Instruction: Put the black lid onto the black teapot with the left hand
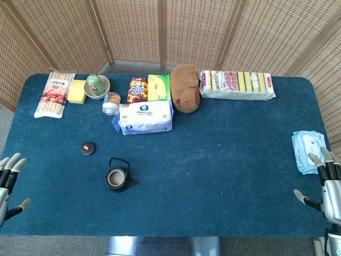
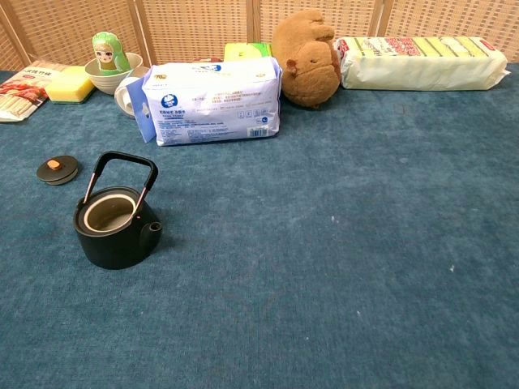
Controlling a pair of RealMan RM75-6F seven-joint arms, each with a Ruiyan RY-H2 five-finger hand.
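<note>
**At the table's near-left edge, the left hand waits empty**

Ahead and to the inner side of the left hand (image 1: 9, 184), the black lid (image 1: 88, 148) lies flat on the cloth, orange knob up. The black teapot (image 1: 118, 176) stands just beyond it toward the middle, mouth uncovered and handle upright. Lid and pot are near each other but apart. The left hand holds nothing, fingers spread, at the table edge. The right hand (image 1: 326, 184) rests likewise empty and splayed at the far side, beside a blue wipes pack (image 1: 306, 149).

The lid is low and flat, so a grasp will likely have to take the small knob or the thin rim; a loose pinch could let it slip or tilt. The raised handle arches over the opening, and a lid brought straight down may catch on it or nudge the pot.

The table (image 1: 224, 170) is covered in dark blue cloth. Packaged goods and a plush toy (image 1: 185, 88) line its far edge, with woven bamboo screens (image 1: 133, 26) behind.
</note>
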